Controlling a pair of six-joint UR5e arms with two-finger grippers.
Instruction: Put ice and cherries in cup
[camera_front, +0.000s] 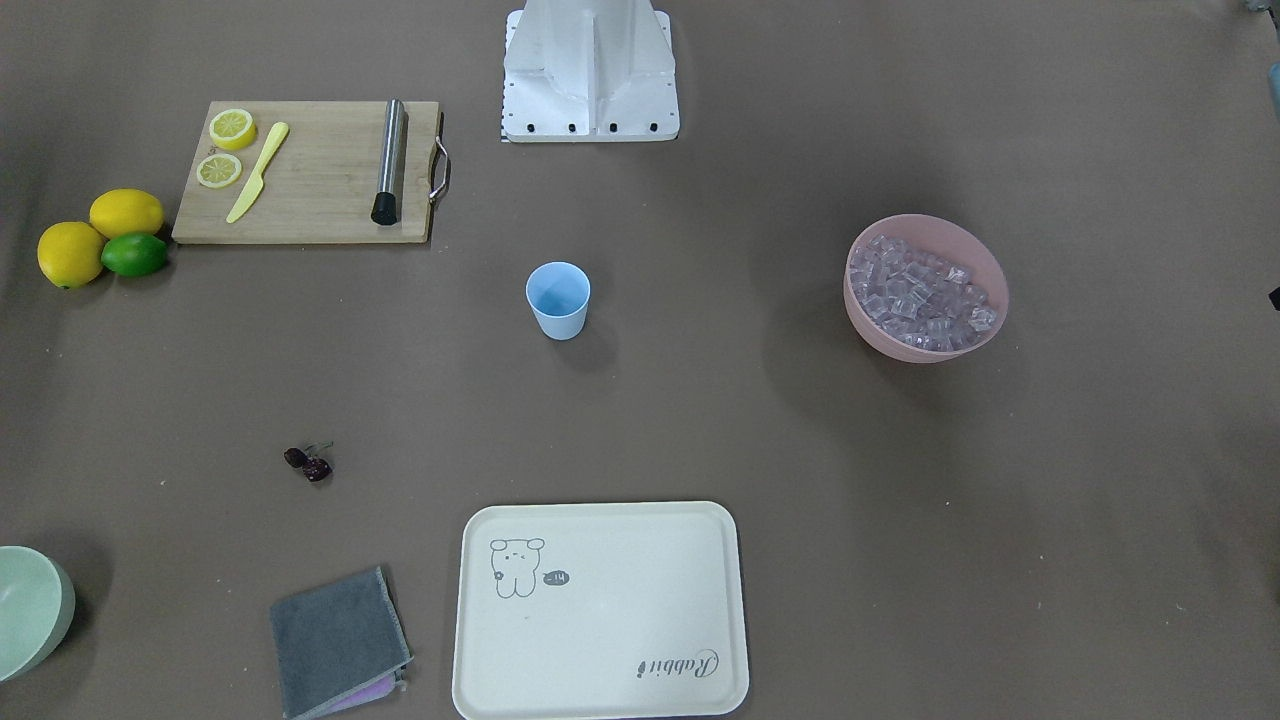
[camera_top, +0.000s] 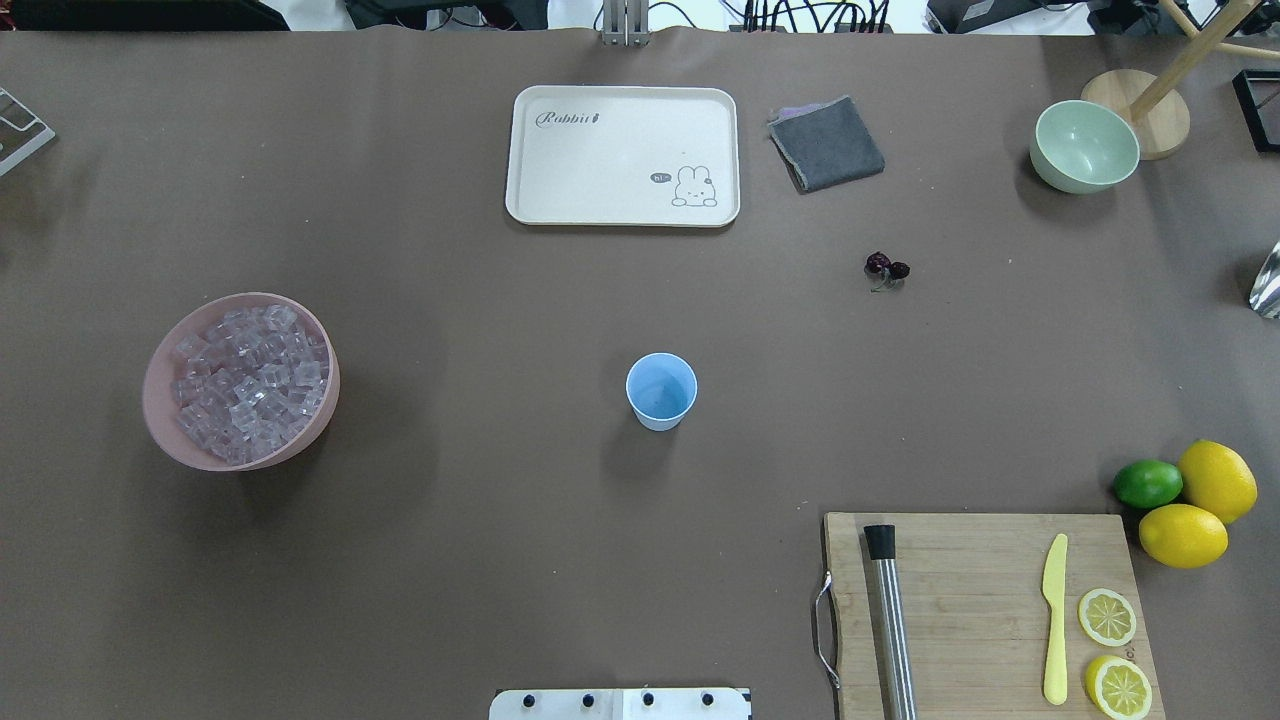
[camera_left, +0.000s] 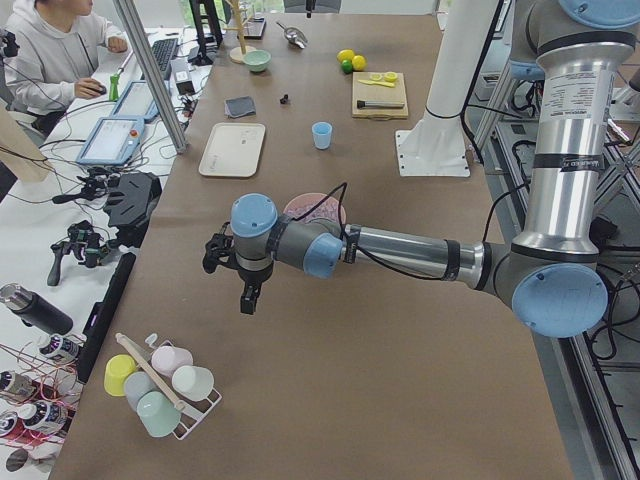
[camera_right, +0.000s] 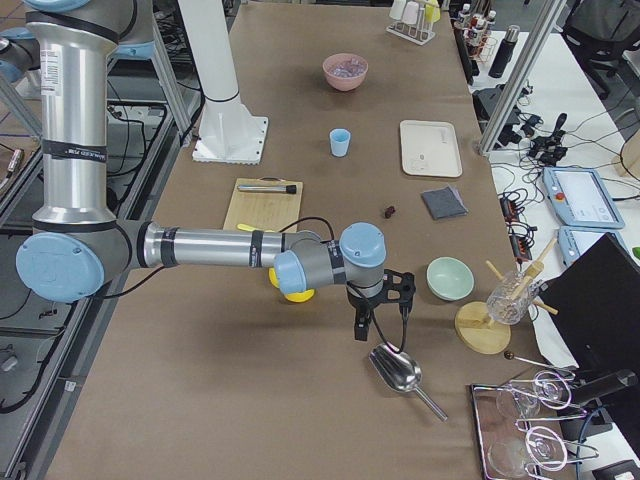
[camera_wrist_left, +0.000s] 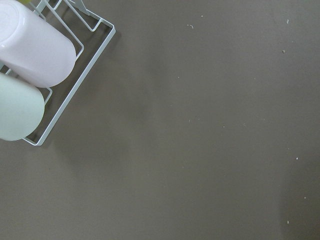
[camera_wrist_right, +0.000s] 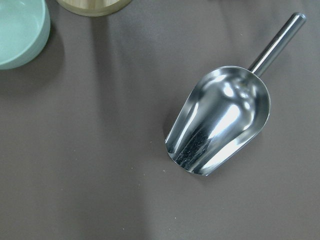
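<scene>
Pale blue plastic, the cup (camera_top: 661, 390) stood upright and empty at the middle of the table, with none of the task done. The ice (camera_top: 250, 385) lay heaped in the pink bowl (camera_top: 215, 460) well off toward my left arm's side, and the cherries (camera_top: 887, 267) sat on the bare cloth toward my right, between the cup and the grey cloth (camera_top: 827, 145). Both my arms hung out over the table's ends, far from all three. My left gripper (camera_left: 246, 303) pointed down near a wire rack (camera_wrist_left: 75, 85) of cups, and my right gripper (camera_right: 358, 330) hovered just above a steel scoop (camera_wrist_right: 220, 122). Neither wrist camera caught my fingers, but both pairs were spread wide. I judged the scoop the first hazard: its round, polished handle could roll or slip under a poor pinch. It was also wide against the cup's narrow mouth, so a full load might scatter cubes or knock the light cup over. The cherries were tiny, and their thin stems could slide from my grip
</scene>
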